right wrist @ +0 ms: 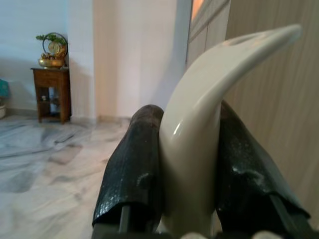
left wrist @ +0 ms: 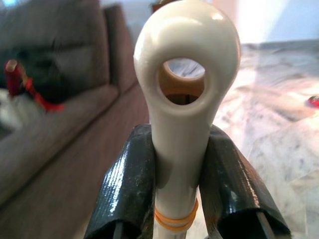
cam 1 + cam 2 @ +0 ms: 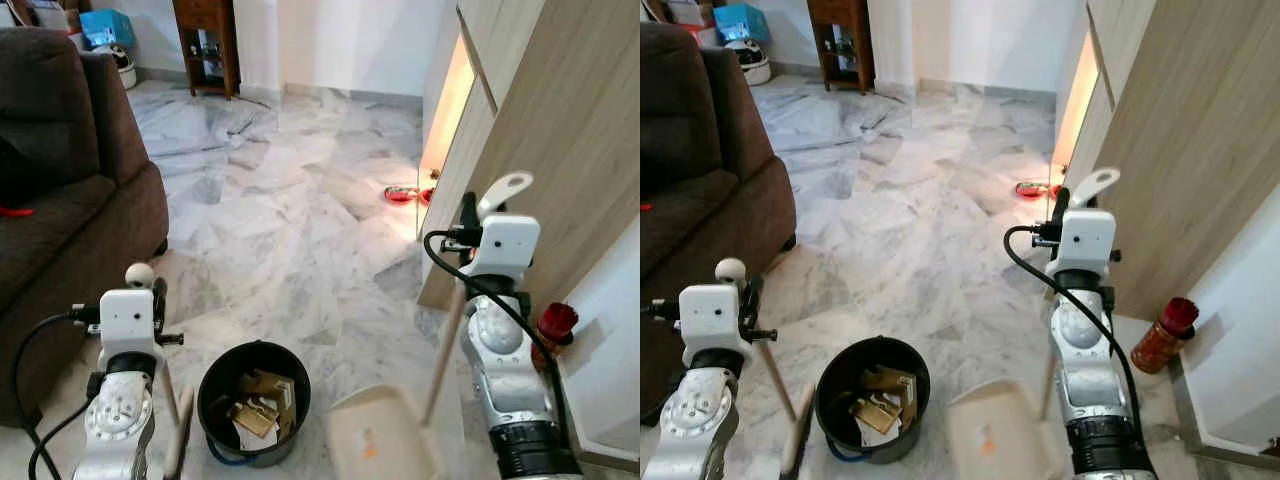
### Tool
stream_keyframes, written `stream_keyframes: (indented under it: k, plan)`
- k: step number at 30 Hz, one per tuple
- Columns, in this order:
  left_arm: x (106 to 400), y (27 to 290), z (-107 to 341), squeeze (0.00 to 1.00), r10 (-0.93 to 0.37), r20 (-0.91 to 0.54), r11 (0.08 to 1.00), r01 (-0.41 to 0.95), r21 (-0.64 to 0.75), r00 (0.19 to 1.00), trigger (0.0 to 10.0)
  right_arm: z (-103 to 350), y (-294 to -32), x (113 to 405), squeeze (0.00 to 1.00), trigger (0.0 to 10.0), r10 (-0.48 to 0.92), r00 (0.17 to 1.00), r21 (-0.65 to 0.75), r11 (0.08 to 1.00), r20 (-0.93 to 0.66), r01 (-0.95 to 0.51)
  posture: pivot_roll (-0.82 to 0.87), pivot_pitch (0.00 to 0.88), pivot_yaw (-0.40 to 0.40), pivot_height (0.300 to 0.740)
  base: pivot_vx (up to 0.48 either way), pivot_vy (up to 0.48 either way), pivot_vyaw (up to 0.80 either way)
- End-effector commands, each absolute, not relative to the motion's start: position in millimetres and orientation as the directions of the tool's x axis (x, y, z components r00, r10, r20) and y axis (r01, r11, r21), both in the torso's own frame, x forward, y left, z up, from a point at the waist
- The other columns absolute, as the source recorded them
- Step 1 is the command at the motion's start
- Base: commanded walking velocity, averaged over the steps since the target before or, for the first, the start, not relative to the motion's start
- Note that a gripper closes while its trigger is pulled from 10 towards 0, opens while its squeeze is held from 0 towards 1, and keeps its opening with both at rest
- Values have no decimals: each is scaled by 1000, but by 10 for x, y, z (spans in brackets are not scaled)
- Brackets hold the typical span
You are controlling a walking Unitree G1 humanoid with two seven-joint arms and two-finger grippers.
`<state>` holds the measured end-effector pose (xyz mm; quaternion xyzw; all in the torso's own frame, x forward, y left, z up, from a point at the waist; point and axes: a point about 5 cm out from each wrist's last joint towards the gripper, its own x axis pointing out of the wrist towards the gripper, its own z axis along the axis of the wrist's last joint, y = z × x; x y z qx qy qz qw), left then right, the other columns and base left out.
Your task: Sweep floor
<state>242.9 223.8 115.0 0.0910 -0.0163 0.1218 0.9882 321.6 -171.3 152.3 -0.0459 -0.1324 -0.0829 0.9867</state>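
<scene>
Dustpan (image 3: 385,440) (right tool (image 1: 192,199) pinches its handle) beside black bucket (image 3: 253,402) holding scraps (image 3: 258,408); left tool (image 2: 182,199) clamps broom (image 2: 183,84).

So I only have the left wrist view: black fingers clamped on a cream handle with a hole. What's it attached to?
Observer: A broom. The left end effector grips its top, and the stick slants down beside a black bucket.
Operator: Anything in the bucket?
Observer: Yes, brown cardboard-like scraps.
Operator: And the other arm?
Observer: The right end effector grips a long-handled dustpan, its pan low beside the bucket.
</scene>
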Motion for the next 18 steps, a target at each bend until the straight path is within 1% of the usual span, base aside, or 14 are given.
stream_keyframes:
  k: [1, 4, 8, 13, 18]
  plan:
    - [2397, 2300, 1100, 0, 258, 17, 955, -257, 150, 966, 10000, 1513, -1812, 3213, 0, 10000, -186, 941, -36, 978, 281, 204, 35, 0, -14, 740, 0, 0, 0]
    - [2369, 2275, 1073, 0, 235, 1, 963, -233, 133, 972, 10000, 1432, -1853, 3205, 0, 10000, -190, 946, -29, 978, 264, 205, 41, 0, -15, 740, 0, 0, 0]
    - [2337, 2270, 1044, 0, 241, -16, 966, -238, 103, 970, 10000, 1398, -1870, 3207, 0, 10000, -188, 948, -31, 979, 257, 202, 34, 0, -16, 740, 0, 0, 0]
    - [2321, 2253, 1035, 0, 238, -23, 967, -235, 96, 971, 10000, 1306, -1928, 3219, 0, 10000, -204, 954, 2, 978, 221, 208, 36, 0, -20, 740, 0, 0, 0]
    - [2329, 2253, 1035, 0, 243, -37, 965, -238, 113, 969, 10000, 1289, -1947, 3220, 0, 10000, -202, 954, -2, 978, 222, 208, 34, 0, -22, 740, 0, 0, 0]
